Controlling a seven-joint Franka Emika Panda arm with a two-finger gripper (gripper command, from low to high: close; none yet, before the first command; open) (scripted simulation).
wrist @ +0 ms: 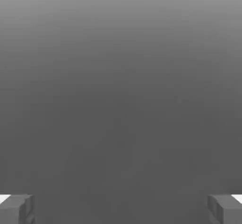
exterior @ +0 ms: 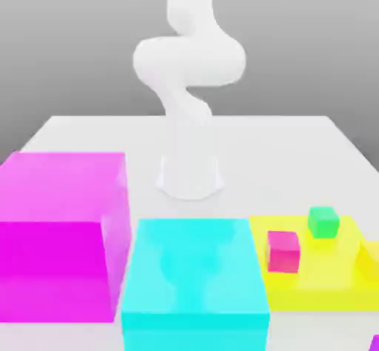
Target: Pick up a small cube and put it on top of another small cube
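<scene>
Use the cyan block point(exterior: 194, 272) as your landmark. You will find the arm point(exterior: 189, 61) beyond it, its base point(exterior: 190, 179) standing on the white table point(exterior: 289, 161). From the base, the lower links rise upright, lean toward the exterior view's left, and meet a thick, roughly horizontal section; above this, the arm continues upward past the top edge of the exterior view. In the hand view, the gripper point(wrist: 121, 210) has its jaws open, set wide apart with nothing between them. Behind them you see plain grey shading. Locate the purple cube point(exterior: 375, 343) nearer the camera than the yellow slab, well to the exterior view's right of the cyan block; only a corner of it is in frame. The yellow slab point(exterior: 311, 295) lies just beside the cyan block on that same side and carries the pink-red cube point(exterior: 283, 252), the green cube point(exterior: 323, 223) and, at the frame edge, a yellow block point(exterior: 369, 261). The magenta block point(exterior: 55, 268) stands on the cyan block's other side.
</scene>
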